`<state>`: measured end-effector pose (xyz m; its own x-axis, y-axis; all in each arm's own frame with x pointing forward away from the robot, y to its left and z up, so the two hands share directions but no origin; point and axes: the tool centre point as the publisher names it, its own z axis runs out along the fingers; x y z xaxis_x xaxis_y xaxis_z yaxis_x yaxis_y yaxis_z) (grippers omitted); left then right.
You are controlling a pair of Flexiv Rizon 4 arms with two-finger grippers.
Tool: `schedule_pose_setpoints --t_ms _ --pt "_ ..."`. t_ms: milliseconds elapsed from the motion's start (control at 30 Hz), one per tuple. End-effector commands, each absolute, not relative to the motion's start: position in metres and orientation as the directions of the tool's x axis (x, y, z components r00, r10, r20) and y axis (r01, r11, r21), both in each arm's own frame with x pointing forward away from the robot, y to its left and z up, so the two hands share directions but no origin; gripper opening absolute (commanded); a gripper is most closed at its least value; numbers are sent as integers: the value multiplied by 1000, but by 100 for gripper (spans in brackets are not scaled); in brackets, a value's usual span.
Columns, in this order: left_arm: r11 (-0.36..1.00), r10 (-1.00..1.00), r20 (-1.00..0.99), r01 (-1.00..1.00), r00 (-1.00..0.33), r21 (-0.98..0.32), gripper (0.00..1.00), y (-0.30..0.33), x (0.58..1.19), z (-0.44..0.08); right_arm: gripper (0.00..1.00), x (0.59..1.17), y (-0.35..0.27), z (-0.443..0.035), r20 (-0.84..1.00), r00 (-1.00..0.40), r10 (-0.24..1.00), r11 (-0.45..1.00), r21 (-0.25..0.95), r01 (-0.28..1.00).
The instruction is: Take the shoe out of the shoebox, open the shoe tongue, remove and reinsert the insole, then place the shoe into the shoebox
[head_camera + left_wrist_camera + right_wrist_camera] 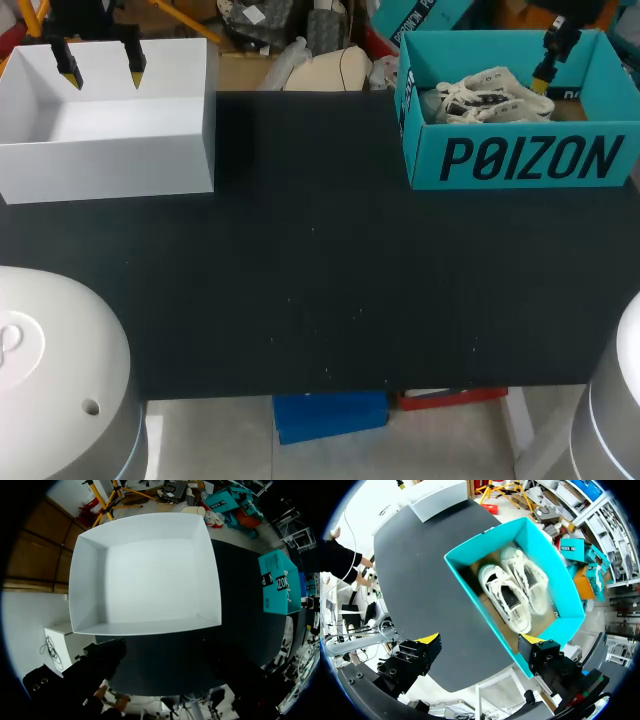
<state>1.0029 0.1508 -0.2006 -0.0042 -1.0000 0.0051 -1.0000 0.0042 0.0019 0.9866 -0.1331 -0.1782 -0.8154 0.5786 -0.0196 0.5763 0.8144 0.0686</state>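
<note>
Left arm (50, 370) and right arm (620, 400) bulk up closest, grey shells at 7 and 5 o'clock of the head view, both at the near edge of the black table (320, 280).

White box (110, 165), open top, sits at 10 o'clock on the table, far left corner. Left claw (102, 72) hangs over it, fingers wide apart, nothing between them. In its own wrist view only the dark finger bodies show, not the yellow tips, and the white box's inner walls and floor lie ahead of them.

Teal shoebox (520, 160), no lid on, stands at 2 o'clock, far right corner, well apart from the white box, with dark tabletop between the two.

Shoes (512, 597): a white lace-up pair, lying inside the shoebox on its brown floor. They are side by side, soles down and touching along their sides. Openings face up and look dark inside.

Right claw (480, 641) hangs above the shoebox at about 1 o'clock, fingers spread wide, gripping nothing and clear of the shoes. From its wrist view part of the shoebox's long left side falls between the two yellow tips and the pair lies just ahead of them. Head view shows only one of its yellow tips, over the box's far right part, beside the shoes.
</note>
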Motion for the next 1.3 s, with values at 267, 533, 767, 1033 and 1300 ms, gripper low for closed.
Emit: schedule_pose_setpoints --t_ms 267,533,767,1033,1300 --pt "2 -1000 2 -1000 -2 3 100 150 1002 -200 100 996 -138 -182 -32 -850 526 850 33 525" --pt "2 -1000 2 -1000 -2 3 100 150 1002 -200 100 1043 -145 -200 -12 -927 374 927 -8 374" --pt "2 -1000 2 -1000 -2 3 100 150 1002 -200 49 1076 -149 -222 -3 -963 269 963 -21 269" --pt "2 -1000 2 -1000 -2 3 100 150 1002 -200 41 1097 -154 -256 5 -980 197 980 -6 197" --pt "2 -1000 2 -1000 -2 3 100 150 1002 -200 40 1107 -157 -287 6 -992 125 992 -5 125"
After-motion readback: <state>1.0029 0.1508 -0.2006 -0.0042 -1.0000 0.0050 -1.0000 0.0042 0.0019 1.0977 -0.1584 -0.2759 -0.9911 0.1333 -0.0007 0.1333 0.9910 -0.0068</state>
